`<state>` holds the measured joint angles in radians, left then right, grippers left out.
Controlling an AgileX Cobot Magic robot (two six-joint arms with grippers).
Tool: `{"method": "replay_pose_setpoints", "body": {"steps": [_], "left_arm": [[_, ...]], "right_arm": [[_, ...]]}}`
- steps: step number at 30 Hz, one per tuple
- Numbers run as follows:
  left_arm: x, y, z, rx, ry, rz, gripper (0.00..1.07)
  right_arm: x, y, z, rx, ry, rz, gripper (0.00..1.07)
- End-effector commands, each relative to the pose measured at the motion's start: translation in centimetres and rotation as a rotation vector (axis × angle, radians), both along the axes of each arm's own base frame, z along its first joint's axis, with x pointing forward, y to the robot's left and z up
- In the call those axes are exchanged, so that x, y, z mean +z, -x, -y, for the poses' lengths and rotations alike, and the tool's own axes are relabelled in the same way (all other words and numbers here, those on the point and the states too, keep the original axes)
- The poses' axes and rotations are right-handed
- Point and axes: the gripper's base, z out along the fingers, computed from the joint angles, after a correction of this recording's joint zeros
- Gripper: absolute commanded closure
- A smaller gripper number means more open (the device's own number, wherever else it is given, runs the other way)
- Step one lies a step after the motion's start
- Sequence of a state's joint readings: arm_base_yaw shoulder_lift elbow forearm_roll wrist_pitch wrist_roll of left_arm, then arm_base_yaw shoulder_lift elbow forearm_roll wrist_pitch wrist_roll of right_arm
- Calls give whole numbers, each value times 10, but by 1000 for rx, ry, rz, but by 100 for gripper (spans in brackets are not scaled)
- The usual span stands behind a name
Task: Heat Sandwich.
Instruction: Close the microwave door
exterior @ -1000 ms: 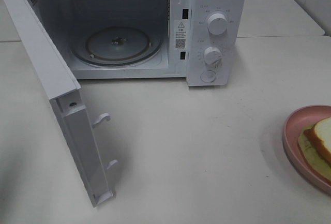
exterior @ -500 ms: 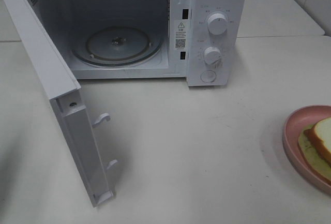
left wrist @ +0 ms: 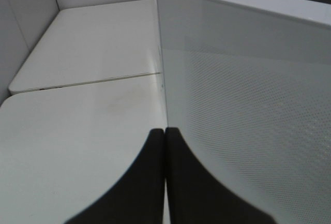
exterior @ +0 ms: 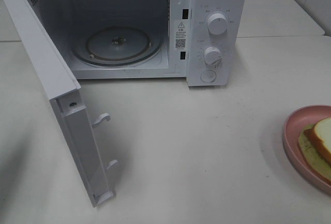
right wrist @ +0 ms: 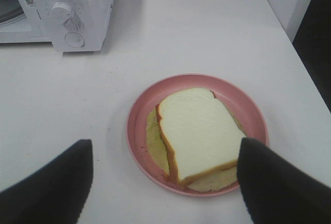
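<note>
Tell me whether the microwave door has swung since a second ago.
No. The microwave door stands open at the same angle, its lower corner on the same spot of the table.

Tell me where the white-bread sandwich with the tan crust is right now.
The sandwich lies on the round pink plate at the right edge of the high view, on the white table, right of and nearer than the open white microwave.

Surface finishes of the heating station.
Microwave [exterior: 214,27]: smooth, glossy white casing; door [left wrist: 248,110] with fine dotted mesh; clear glass turntable [exterior: 118,45]. Worktop [exterior: 196,146]: smooth, off-white, faintly scuffed. Plate [right wrist: 142,131]: matt pink plastic. Sandwich [right wrist: 199,133]: soft, porous bread.
</note>
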<state>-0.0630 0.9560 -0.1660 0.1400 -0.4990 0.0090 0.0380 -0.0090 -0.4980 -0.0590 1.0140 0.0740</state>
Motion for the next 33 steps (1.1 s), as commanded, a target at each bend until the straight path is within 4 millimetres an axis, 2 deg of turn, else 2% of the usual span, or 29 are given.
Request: {"method": "replay_pose_setpoints", "body": {"steps": [1,5,14,21,33], "left_arm": [[0,-14,11,-75,-13,24,107],[-9,-26,25,-182,-54,-2,107],[-30,-34,56,-378,-49,-1,107],[-40,-44,74,-419,-20,-25,107],[-34,-68,110,-341,45,2,107]], "right_arm": [[0,2,0,-3,7,35,32],[0,2,0,-3,7,35,32],[0,2,0,-3,7,35,32],[0,2,0,-3,7,35,32],[0,2,0,-3,7,35,32]]}}
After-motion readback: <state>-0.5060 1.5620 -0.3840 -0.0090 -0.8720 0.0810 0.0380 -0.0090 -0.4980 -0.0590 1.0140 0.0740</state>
